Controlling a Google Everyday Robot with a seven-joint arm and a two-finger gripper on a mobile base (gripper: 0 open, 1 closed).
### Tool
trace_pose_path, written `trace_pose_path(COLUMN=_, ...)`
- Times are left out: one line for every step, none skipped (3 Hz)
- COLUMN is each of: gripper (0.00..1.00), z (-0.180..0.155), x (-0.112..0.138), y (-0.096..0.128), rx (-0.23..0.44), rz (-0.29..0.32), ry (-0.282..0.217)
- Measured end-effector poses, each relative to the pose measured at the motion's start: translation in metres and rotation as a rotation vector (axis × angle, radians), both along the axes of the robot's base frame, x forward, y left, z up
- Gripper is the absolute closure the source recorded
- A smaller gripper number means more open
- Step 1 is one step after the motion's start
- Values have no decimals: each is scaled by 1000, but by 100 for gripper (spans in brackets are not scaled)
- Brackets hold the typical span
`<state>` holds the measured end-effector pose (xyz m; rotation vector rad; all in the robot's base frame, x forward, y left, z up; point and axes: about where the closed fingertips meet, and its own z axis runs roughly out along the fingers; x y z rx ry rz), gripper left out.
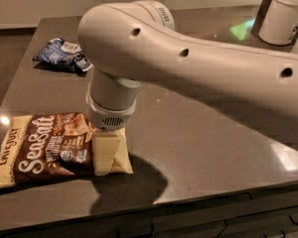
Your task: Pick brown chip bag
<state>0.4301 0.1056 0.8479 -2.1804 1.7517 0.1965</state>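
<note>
Since the bulky wrist (111, 100) of the arm (198, 68) covers most of the claw (108, 158), its state (open, closed or gripping) cannot be told. Claw sits low at the right end of the brown chip bag (44, 150), at or on the bag's cream-yellow edge. Contact vs. just above: not resolvable from this angle. Arm comes in from upper right, across the counter (213, 148).

Bag pos: lying flat, label up ("Sea Salt" readable), front-left part of counter, long axis approx. left-right, left end near the counter's left edge. Smaller blue-and-white bag (62, 57) at back left, well apart, not the target. White container (284, 15) back right, irrelevant.

Handling, est.: light, mostly air + chips. Film looks soft and crinkly, prob. slippery, and will deform under squeeze. Contents fragile: a hard pinch on the belly would crush chips. Best hold, imo: the flat crimped seam or corner at the right end, where the claw is now. It is thin, w/ no chips inside. Bag is big rel. to the claw, so held by one end it will likely hang and swing. Risk: film slips out if the pinch catches too little material.
</note>
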Motion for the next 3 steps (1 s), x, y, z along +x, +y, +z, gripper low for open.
trace_pose_path(gripper=42, z=4, x=-1, y=-8, rx=-28, rz=32, ry=-5)
trace_pose_path(gripper=65, z=24, x=-5, y=-18, rx=-23, rz=50, ry=-9)
trace_pose_path(gripper=88, z=56, x=-11, y=-30, rx=13, rz=53, ry=-4)
